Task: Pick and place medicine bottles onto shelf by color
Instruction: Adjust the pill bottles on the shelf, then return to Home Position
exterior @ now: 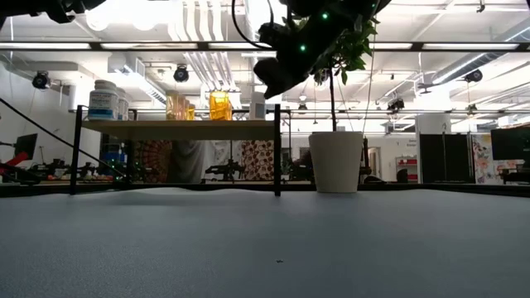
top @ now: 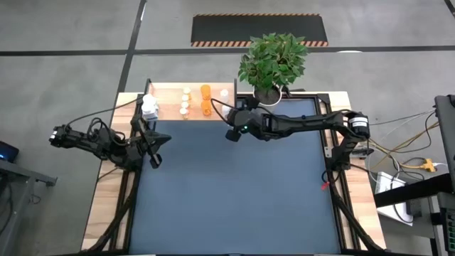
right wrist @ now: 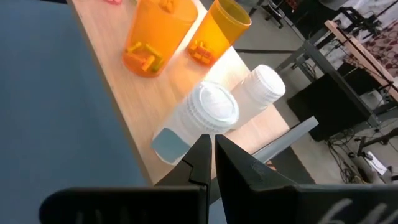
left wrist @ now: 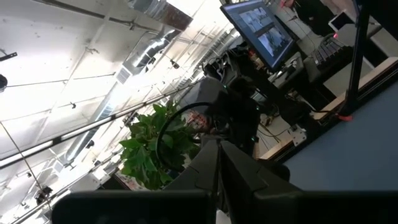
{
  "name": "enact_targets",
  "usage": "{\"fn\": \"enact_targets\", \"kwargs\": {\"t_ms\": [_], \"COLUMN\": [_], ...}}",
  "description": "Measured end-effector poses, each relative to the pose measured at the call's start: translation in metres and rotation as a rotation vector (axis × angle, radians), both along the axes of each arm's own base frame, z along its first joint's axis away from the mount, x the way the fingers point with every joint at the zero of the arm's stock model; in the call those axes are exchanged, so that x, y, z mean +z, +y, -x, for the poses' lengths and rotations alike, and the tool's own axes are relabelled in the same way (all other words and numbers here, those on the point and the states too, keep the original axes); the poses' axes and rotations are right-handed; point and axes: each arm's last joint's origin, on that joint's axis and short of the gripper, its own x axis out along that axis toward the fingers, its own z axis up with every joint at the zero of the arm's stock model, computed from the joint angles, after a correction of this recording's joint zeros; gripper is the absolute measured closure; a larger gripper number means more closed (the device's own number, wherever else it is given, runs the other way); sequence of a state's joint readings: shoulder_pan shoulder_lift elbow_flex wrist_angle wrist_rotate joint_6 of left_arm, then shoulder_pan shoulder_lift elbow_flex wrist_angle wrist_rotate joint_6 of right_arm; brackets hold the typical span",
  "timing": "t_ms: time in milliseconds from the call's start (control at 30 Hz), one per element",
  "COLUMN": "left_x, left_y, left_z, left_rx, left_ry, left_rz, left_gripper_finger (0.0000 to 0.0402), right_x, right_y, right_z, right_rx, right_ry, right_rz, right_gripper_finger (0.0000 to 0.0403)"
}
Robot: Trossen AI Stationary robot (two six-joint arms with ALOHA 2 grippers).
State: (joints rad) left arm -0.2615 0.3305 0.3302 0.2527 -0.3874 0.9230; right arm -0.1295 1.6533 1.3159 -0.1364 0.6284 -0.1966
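The left gripper (top: 155, 147) waits over the table's left edge, just below the shelf's corner. Its fingers are pressed together on nothing, and its wrist camera is tipped up towards the ceiling.

All the medicine bottles that show stand on the shelf (top: 167, 96) at the far-left corner of the blue table (top: 234, 192); none lies on the table itself.

Counted from above along the board:
- a white cluster (top: 149, 107) at the left end, which looks like two bottles (the low view agrees)
- four small pale-capped bottles (top: 185, 99) in a column
- two orange bottles (top: 206, 108)
- two white bottles (top: 224, 92) near the right end

That makes roughly ten, though bottles standing close together may hide others.

The right gripper (top: 232, 133) hovers just off the shelf's right front corner. Its fingers are closed and it carries nothing. Its own camera looks past them at two orange and two white-capped bottles close by.

Sorting seems all but finished, so the step is probably clearing away. To do it well, the gripper should rise first and only then swing back over open table, keeping clear of the nearest caps and the shelf's black frame. It should also stay clear of the plant (top: 274, 60) just to the right.
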Motion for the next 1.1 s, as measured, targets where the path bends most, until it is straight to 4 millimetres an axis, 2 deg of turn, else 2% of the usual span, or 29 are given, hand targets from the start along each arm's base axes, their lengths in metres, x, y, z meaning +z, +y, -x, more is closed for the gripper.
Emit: {"fn": "enact_targets", "kwargs": {"t_ms": [167,1100], "left_x": [0.0,0.0], "left_y": [0.0,0.0], "left_z": [-0.0001,-0.0001], "left_rx": [0.0,-0.001], "left_ry": [0.0,0.0], "left_rz": [0.0,-0.001], "left_gripper_finger": [0.0402,0.0402], "right_x": [-0.0047,-0.0012], "right_y": [-0.0003,-0.0006], "right_z": [-0.0016,-0.0047], "right_rx": [0.001,0.035], "right_ry": [0.017,-0.024], "right_rz": [-0.001,0.004], "right_gripper_finger": [0.039,0.039]}}
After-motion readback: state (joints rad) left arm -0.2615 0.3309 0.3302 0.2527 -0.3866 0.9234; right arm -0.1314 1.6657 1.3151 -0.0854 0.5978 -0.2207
